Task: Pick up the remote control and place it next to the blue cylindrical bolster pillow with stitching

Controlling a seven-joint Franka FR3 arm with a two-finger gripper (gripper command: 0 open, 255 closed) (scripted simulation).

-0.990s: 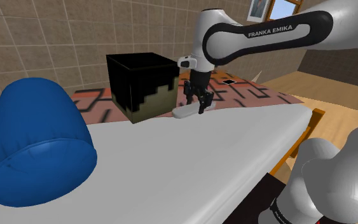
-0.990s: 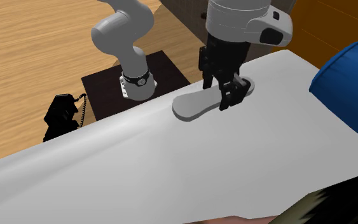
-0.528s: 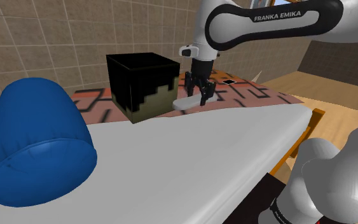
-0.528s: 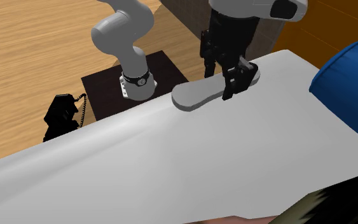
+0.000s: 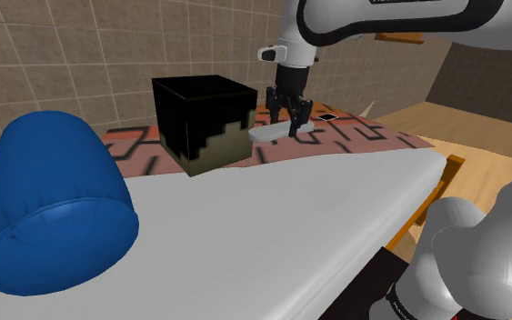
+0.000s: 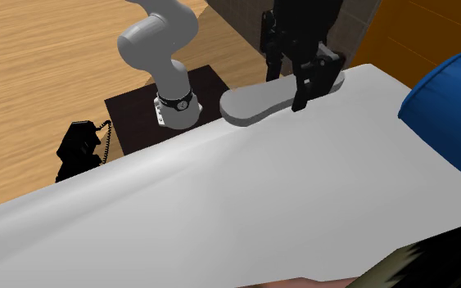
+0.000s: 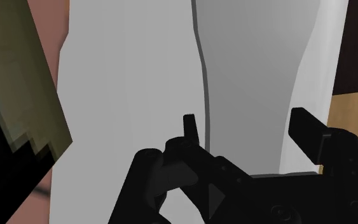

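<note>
One white bed [image 5: 290, 209], tiled walls [image 5: 63, 45], wood floor [image 6: 40, 65]; fingers [image 6: 308, 86] are squeezing the grey remote [image 6: 257, 105], its length running level between them.

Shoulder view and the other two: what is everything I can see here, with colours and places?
remote control: one, plain pale grey, clasped in the gripper over the bed's edge.
bolster pillow: one, blue, on the bed at the shoulder view's left.
bed: one, white top.
cube: one, black with an olive lower part, behind the bed.
rug: one, reddish with a dark pattern, on the floor beyond the bed.
telephone: one, black, on the wooden floor.
stand: one, dark, beside the bed.
arm: one, white.
gripper: one, black, shut on the remote control.
</note>
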